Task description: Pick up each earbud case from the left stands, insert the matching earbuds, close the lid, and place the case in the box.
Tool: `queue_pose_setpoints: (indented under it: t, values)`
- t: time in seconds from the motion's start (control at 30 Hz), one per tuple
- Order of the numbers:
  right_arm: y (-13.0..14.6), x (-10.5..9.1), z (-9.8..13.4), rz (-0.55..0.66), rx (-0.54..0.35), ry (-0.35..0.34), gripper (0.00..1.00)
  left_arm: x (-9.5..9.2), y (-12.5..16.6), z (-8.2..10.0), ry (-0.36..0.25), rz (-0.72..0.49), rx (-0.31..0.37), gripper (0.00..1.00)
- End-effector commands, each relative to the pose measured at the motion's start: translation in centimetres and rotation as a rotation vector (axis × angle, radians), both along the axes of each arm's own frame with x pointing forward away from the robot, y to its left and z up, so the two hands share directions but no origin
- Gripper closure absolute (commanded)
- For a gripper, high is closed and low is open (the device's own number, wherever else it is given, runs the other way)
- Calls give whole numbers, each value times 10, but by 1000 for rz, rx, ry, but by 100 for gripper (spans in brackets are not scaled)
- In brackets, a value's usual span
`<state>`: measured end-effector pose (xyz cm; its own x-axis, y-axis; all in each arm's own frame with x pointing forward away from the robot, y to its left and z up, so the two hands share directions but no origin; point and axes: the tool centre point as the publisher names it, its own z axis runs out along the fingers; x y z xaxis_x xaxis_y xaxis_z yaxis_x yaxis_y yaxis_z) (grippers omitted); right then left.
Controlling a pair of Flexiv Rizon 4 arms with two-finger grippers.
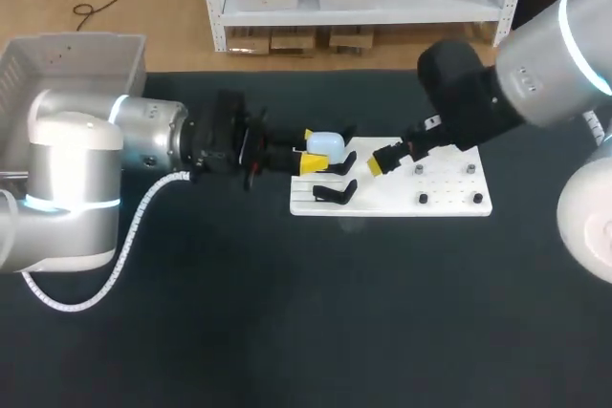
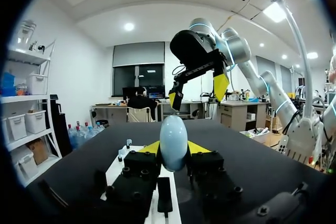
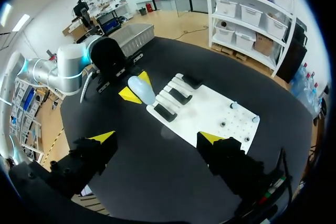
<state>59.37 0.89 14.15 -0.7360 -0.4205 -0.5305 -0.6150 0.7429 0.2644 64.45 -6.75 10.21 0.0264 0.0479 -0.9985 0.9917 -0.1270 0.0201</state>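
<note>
The left gripper (image 2: 173,149) is pinching the pale blue earbud case (image 2: 173,141), one yellow tip pressing on each side, and the case is standing upright between them. The right gripper (image 3: 156,138) is hanging with its fingers spread wide, gripping nothing and facing the left one from just beyond the case. The white board (image 1: 445,200) is lying below both. The left gripper's own body is hiding the case's underside, so whether it is resting on the black stands (image 1: 337,193) under the fingers is unclear. The small pegs (image 1: 422,199) near the right gripper are two silver and two black ones.
</note>
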Motion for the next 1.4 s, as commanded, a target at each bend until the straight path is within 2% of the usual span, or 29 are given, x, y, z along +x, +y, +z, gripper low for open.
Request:
queue_pose_setpoints:
  t: [0.03, 0.77, 1.4]
  values:
    - [10, 1, -6, -6, -7, 4, 0, 6, -1, -1, -3, -20, 4, 100]
    - [42, 30, -19, -17, 3, 33, 0, 7, -1, -2, -5, -20, 8, 100]
    - [48, 47, -31, -36, 11, 66, 0, 7, -1, -2, -5, -20, 8, 100]
